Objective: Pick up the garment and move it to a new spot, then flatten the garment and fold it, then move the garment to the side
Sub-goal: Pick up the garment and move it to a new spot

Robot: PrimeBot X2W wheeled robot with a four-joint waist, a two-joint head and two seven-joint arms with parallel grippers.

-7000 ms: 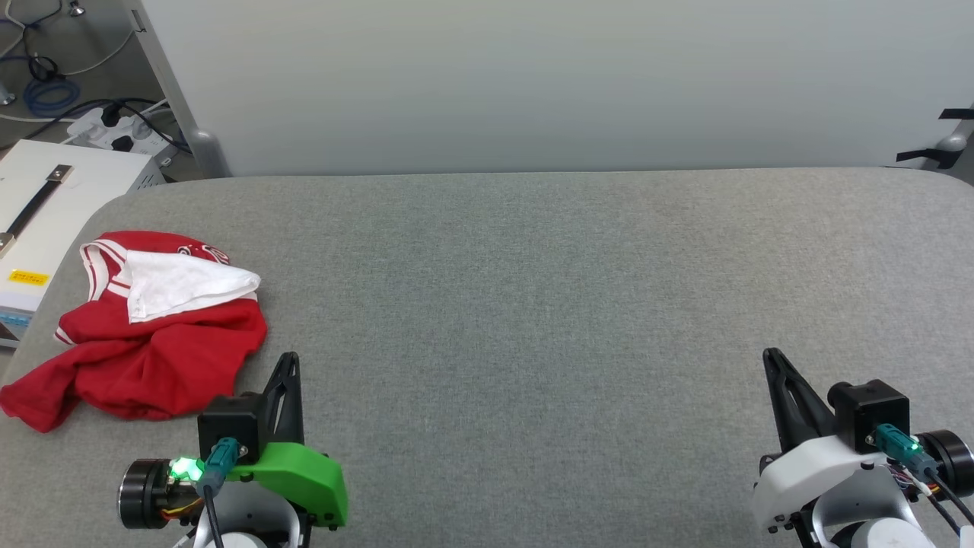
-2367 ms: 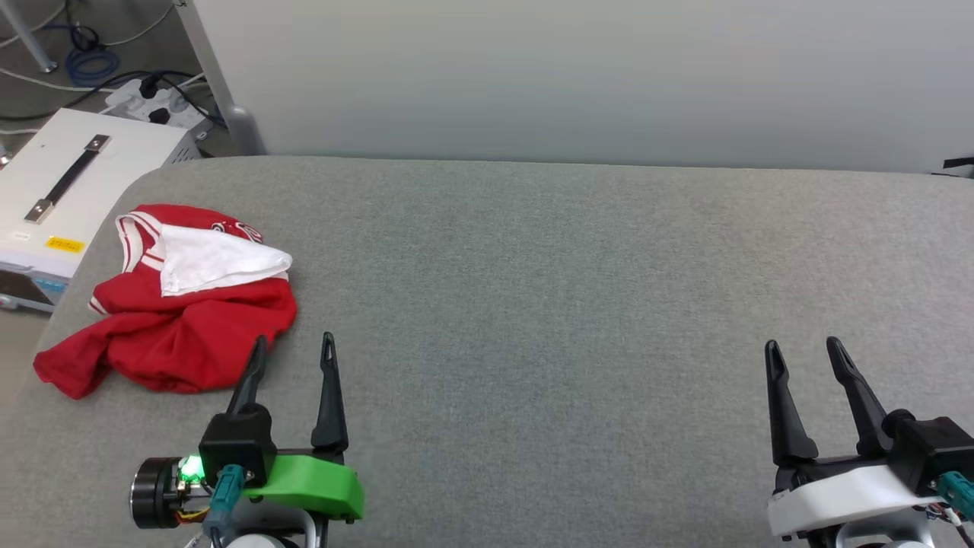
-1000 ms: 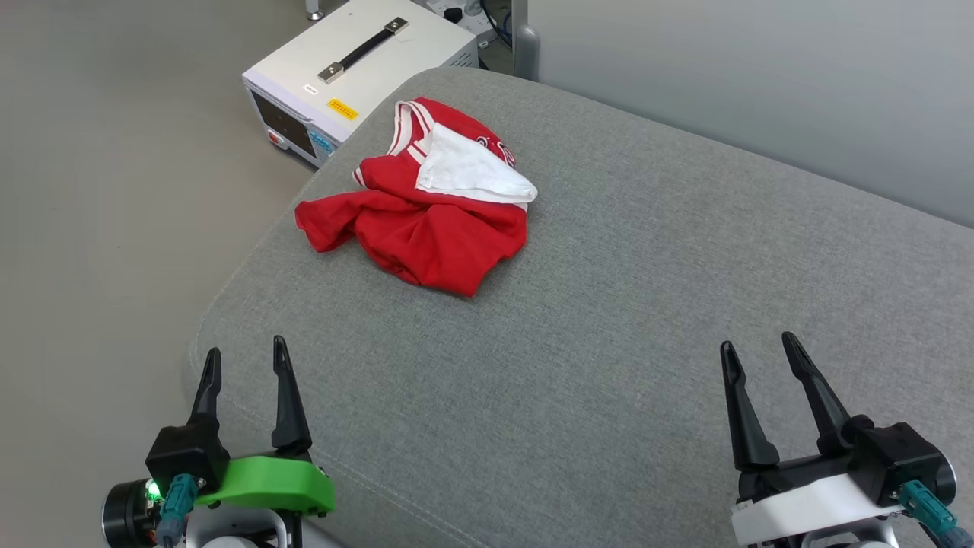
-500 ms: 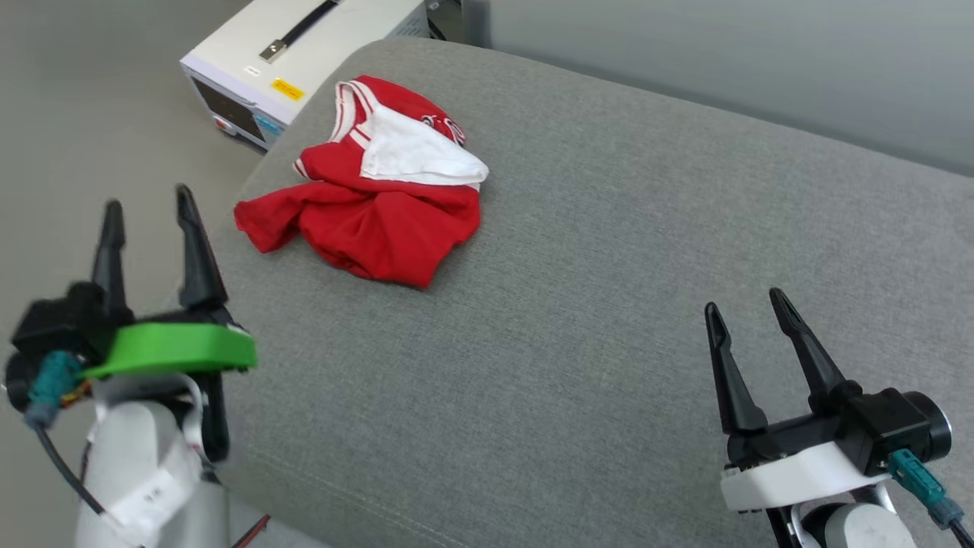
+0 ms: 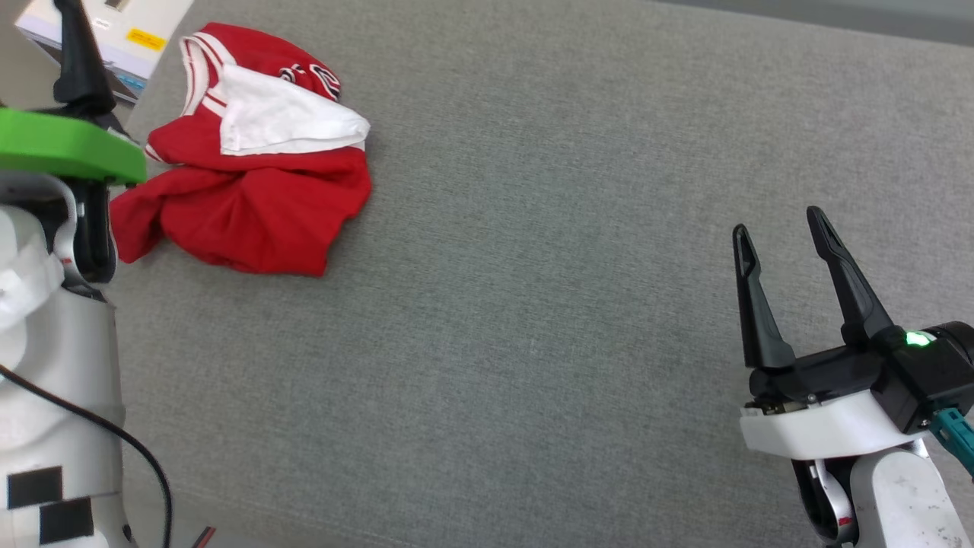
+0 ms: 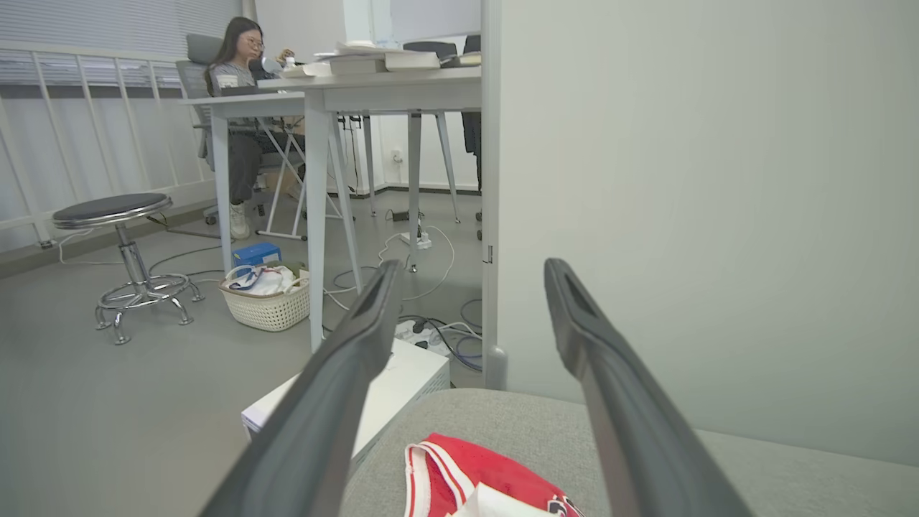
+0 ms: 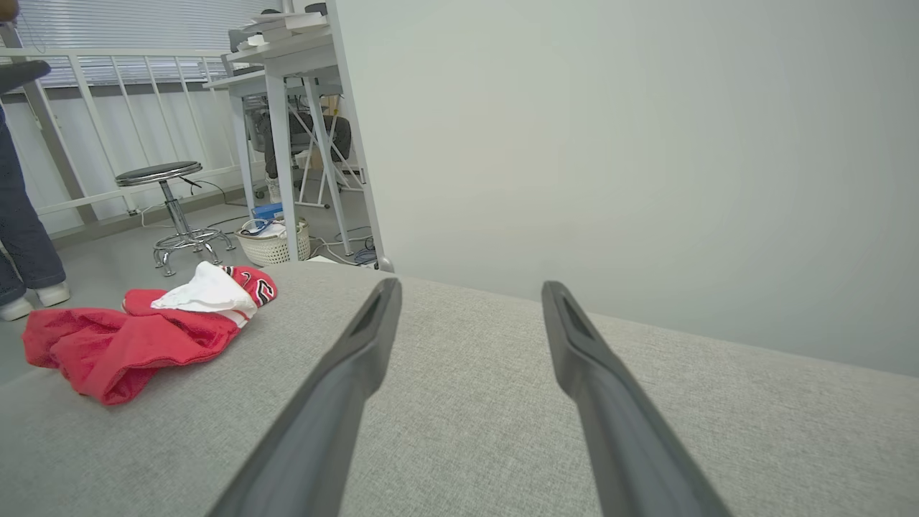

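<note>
The garment [image 5: 251,175] is a crumpled red heap with a white sleeve on top and striped trim, lying near the grey padded table's far left corner. In the head view, my left gripper's green mount [image 5: 68,144] and one dark finger [image 5: 76,61] stand just left of the garment, apart from it. The left wrist view has my left gripper [image 6: 474,267] open and empty, above the garment [image 6: 467,481]. My right gripper [image 5: 777,221] is open and empty at the lower right, far from the garment. The right wrist view places the garment [image 7: 129,337] at far left of my right gripper [image 7: 472,286].
The grey table [image 5: 571,228] stretches wide between the garment and my right gripper. A white box with a handle [image 6: 402,388] sits off the table's left corner. A pale partition [image 6: 682,215] backs the table. Beyond are a stool [image 6: 122,237], a basket [image 6: 266,301], a seated person [image 6: 240,108] and a standing person's leg [image 7: 21,215].
The head camera has turned and tipped down, so the whole picture shifted. My left arm has risen up the left edge beside the garment. Both grippers have opened; the garment lies as before.
</note>
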